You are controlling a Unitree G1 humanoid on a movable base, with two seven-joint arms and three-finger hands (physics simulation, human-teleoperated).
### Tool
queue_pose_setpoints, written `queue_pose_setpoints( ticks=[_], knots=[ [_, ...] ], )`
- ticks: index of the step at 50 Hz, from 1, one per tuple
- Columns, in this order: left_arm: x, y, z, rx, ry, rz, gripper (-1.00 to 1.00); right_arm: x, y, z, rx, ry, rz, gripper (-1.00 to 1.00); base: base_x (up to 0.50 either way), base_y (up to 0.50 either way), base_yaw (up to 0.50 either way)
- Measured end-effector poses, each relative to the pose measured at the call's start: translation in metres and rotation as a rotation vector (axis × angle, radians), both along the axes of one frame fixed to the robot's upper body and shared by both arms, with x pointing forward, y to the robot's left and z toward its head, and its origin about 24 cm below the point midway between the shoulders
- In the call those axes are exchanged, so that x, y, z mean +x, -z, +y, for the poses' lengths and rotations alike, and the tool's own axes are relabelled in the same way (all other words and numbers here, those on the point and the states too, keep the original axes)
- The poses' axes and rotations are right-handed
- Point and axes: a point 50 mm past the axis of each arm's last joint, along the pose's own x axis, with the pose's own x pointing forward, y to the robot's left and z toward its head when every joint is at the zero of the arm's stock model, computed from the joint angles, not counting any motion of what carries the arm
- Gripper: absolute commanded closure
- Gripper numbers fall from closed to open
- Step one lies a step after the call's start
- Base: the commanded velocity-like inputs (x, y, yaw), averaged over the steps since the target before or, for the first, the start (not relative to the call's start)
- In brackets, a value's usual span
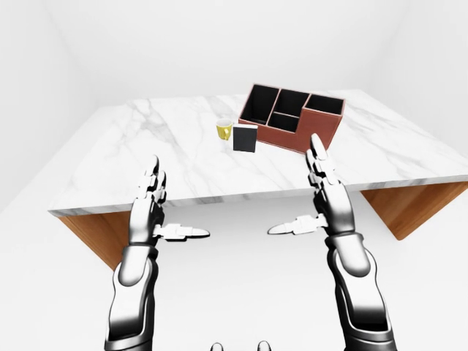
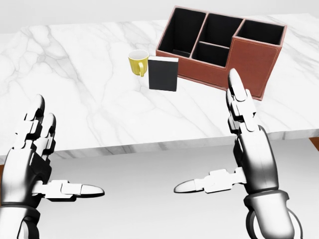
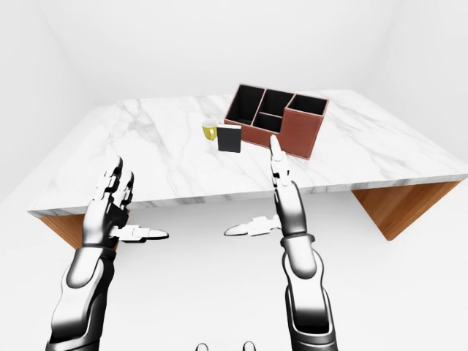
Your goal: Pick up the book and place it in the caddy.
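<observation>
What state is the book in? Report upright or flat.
Upright: the book stands on edge on the table, its dark cover facing the camera, beside the mug.

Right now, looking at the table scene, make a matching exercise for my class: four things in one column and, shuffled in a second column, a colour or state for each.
Things:
1. book
2. mug
3. caddy
4. right hand

Descriptions:
A. yellow
B. open, holding nothing
C. black, standing upright
D. reddish-brown with dark compartments

Pairs: 1-C, 2-A, 3-D, 4-B
</observation>
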Motion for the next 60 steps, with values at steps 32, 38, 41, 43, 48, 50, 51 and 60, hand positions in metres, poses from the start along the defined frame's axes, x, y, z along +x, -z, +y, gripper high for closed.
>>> queue_pose_setpoints(
  ticks=[32,38,41,43,48,50,51,60],
  knots=[
    [0.001,0.001,0.001,-0.018,0.005,0.003,-1.0,0.002,0.008,0.005,-0.003,-0.019,0.037,-1.0,0.23,-0.02,0.0],
    [0.001,0.002,0.001,-0.018,0.004,0.01,-1.0,0.002,0.01,0.005,-0.005,-0.018,0.044,-1.0,0.26,-0.02,0.0],
    [0.002,0.003,0.001,-0.017,0.004,0.014,-1.0,0.002,0.01,0.004,-0.006,-0.017,0.047,-1.0,0.26,-0.02,0.0],
    [0.002,0.004,0.001,-0.017,0.003,0.017,-1.0,0.002,0.011,0.004,-0.007,-0.017,0.049,-1.0,0.26,-0.02,0.0],
    [0.002,0.005,0.002,-0.017,0.002,0.022,-1.0,0.003,0.012,0.004,-0.01,-0.016,0.052,-1.0,0.26,-0.01,0.0],
    [0.002,0.005,0.002,-0.017,0.001,0.024,-1.0,0.003,0.012,0.004,-0.011,-0.015,0.053,-1.0,0.26,-0.01,0.0],
    [0.002,0.006,0.002,-0.017,0.001,0.024,-1.0,0.003,0.012,0.004,-0.011,-0.015,0.054,-1.0,0.27,-0.01,0.0],
    [0.003,0.006,0.002,-0.016,-0.001,0.025,-1.0,0.003,0.012,0.004,-0.01,-0.011,0.056,-1.0,0.26,-0.01,0.0]
  ],
)
